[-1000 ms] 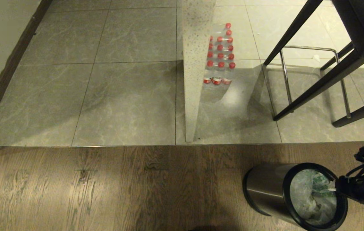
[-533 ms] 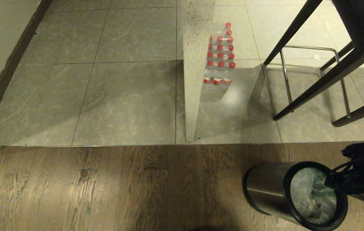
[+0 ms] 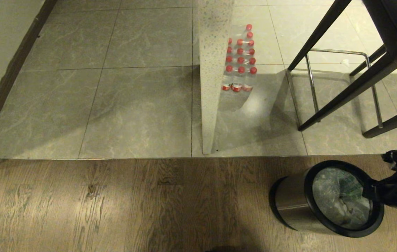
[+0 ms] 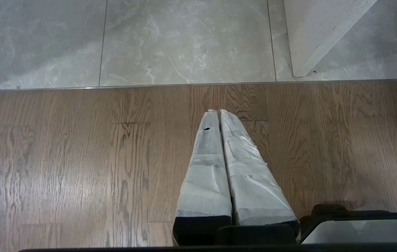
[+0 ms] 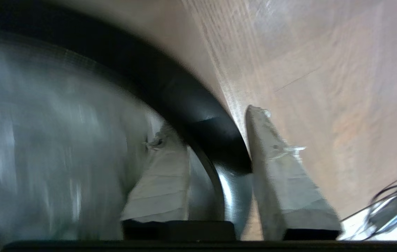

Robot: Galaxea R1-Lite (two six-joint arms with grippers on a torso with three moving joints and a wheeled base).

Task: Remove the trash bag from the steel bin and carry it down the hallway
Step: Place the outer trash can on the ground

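Two taped fingers of the right tool (image 5: 215, 136) straddle the black ring trim of the steel bin (image 3: 291, 203): one finger sits inside the mouth against the crinkled plastic, the other outside along the steel wall. They look clamped on the rim rather than on the bag alone, though blur in the wrist view hides whether any plastic is pinched between them. Seen from the head, the tool (image 3: 371, 192) meets the bin at its right edge, and the bin leans with its mouth tipped up toward the camera, probably because that hold on the rim is levering it. Inside lies the trash bag (image 3: 340, 197), translucent white with green printing, wholly in the bin and not yet lifted. A grip on the trim risks dragging the bin along with the bag.

Parked over the wooden floor (image 3: 114, 203), the left tool (image 4: 219, 112) has its fingers pressed together on nothing. Beyond the wood lie grey tiles (image 3: 132, 108), a pack of red-capped bottles (image 3: 240, 59) and dark chair legs (image 3: 341, 80).
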